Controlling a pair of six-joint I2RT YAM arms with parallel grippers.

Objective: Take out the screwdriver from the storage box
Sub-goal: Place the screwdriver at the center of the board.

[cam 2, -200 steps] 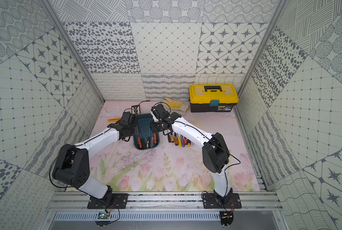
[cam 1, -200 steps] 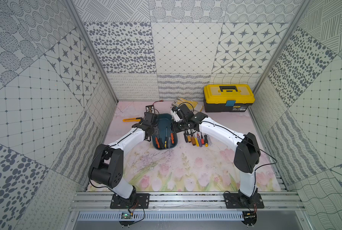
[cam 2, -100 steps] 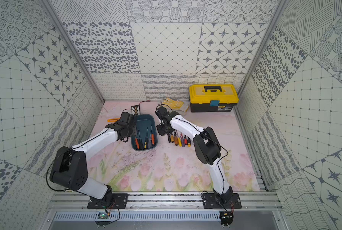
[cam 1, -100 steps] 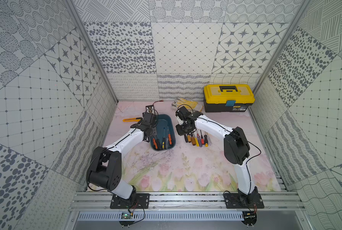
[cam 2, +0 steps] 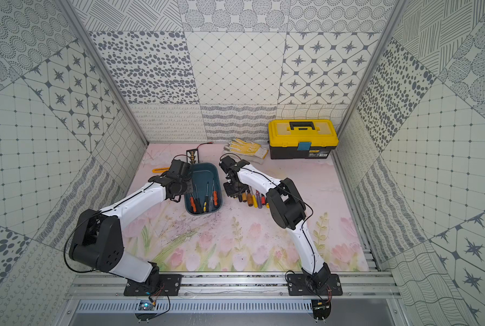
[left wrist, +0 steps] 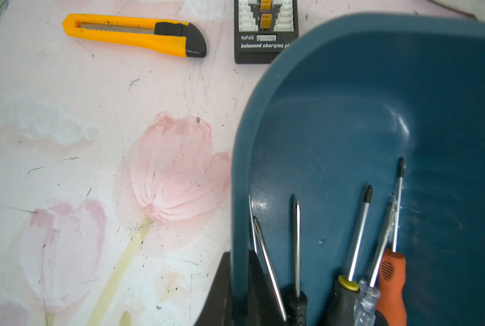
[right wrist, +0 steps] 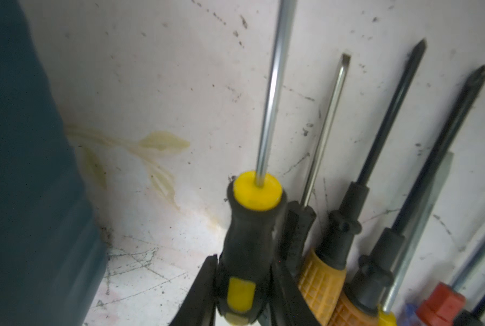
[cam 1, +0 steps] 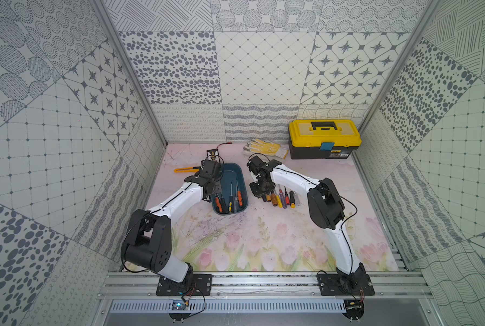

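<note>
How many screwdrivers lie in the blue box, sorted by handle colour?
Orange screwdrivers: 2
Black: 1
Black with yellow collar: 1
Clear: 1
Total in the box: 5

A yellow-lidded black toolbox [cam 1: 324, 138] stands at the tabletop's [cam 1: 264, 234] back edge. Just beside it lie yellow-dotted work gloves [cam 1: 265, 147]. Farther from it lie a black balance charging board [left wrist: 264, 42] and a yellow utility knife [left wrist: 134, 35].
</note>
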